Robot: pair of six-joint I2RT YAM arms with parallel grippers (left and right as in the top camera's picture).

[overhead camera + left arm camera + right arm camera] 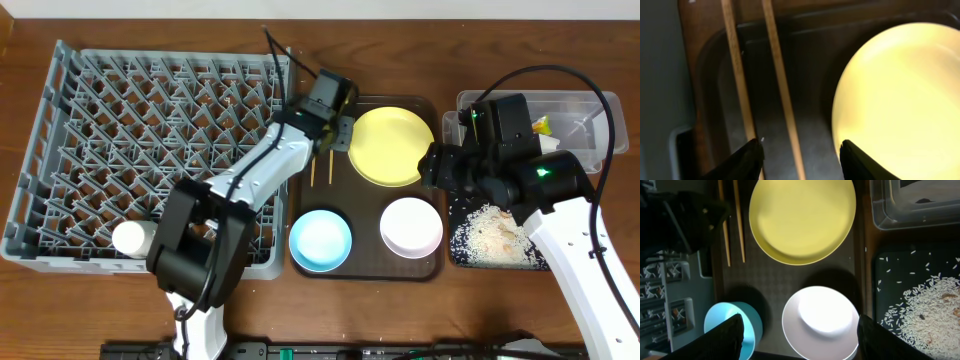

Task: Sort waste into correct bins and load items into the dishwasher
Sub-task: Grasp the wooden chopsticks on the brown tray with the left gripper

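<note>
Two wooden chopsticks (320, 168) lie at the left edge of the dark brown tray, next to the yellow plate (390, 145). My left gripper (800, 160) is open low over them, with one chopstick (782, 95) between its fingers and the other (736, 75) by the left finger. The plate (900, 100) is just to its right. My right gripper (800, 340) is open wide above the white bowl (820, 320), with the light blue bowl (735, 327) at its left finger. Rice scraps (492, 232) lie in the black tray (460, 245). The green-yellow wrapper (541, 126) is in the clear tub (590, 105). The napkin is hidden.
The grey dish rack (150, 150) fills the left side, with a white cup-like thing (130, 237) at its front edge. The dark brown tray (365, 262) holds the plate and both bowls. The right arm's body covers part of the clear tub and the black tray.
</note>
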